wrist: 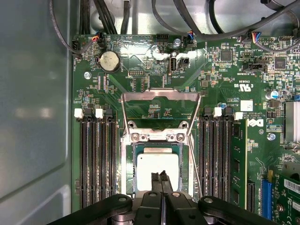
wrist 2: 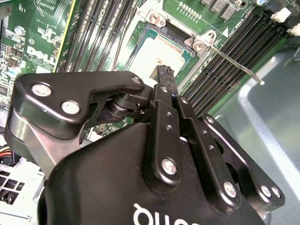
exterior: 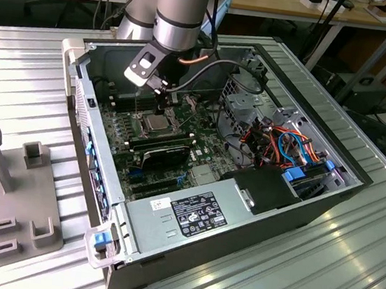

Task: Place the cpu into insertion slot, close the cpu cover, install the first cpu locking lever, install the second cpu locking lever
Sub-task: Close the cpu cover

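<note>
CPU [wrist: 157, 161] lies flat in the insertion slot [wrist: 127, 164], silvery top up, on the green motherboard inside the open computer case [exterior: 94, 115]. It looks light, stiff and thin. Its underside and the socket contacts are probably delicate, so I would take it only by opposite edges and never press it down at a tilt. The smooth metal top gives little to grip.

In both wrist views the gripper [wrist: 161, 176] hangs just above the chip's near edge. Its two fingers are pressed together with nothing between them. I cannot tell whether the tips touch the chip.

The cpu cover [wrist: 161, 97] lies swung open beyond the socket, hinged at the socket's far edge, so its window frames bare board. A locking lever [wrist 2: 234, 63] juts free beside the socket. Black memory slots [wrist: 96, 159] flank it on both sides, leaving little room. A coin cell [wrist: 109, 61] and looping cables [wrist: 187, 26] lie farther off, near the case wall.
</note>
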`<state>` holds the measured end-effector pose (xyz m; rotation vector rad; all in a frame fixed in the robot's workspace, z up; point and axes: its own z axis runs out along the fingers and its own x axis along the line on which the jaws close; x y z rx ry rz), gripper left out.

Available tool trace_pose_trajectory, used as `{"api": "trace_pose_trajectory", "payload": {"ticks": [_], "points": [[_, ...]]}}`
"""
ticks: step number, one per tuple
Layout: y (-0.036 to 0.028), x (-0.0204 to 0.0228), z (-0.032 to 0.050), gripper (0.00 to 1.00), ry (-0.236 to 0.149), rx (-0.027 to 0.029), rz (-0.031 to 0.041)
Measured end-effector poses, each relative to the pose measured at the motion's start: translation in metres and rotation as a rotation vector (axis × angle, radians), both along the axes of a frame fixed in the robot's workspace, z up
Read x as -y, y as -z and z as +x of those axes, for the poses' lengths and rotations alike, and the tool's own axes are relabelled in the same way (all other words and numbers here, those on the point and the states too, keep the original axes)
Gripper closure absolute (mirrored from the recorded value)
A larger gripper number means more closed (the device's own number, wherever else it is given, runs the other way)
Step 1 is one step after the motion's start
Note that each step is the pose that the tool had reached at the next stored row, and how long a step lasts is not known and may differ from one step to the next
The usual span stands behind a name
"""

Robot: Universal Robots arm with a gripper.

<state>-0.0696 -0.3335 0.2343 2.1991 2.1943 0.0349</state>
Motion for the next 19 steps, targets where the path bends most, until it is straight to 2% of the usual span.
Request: {"api": "trace_pose_trajectory", "payload": {"ticks": [19], "points": [[-0.0044,0.0000,0.0002,0.89,0.000,-0.0006,-0.0002]]}}
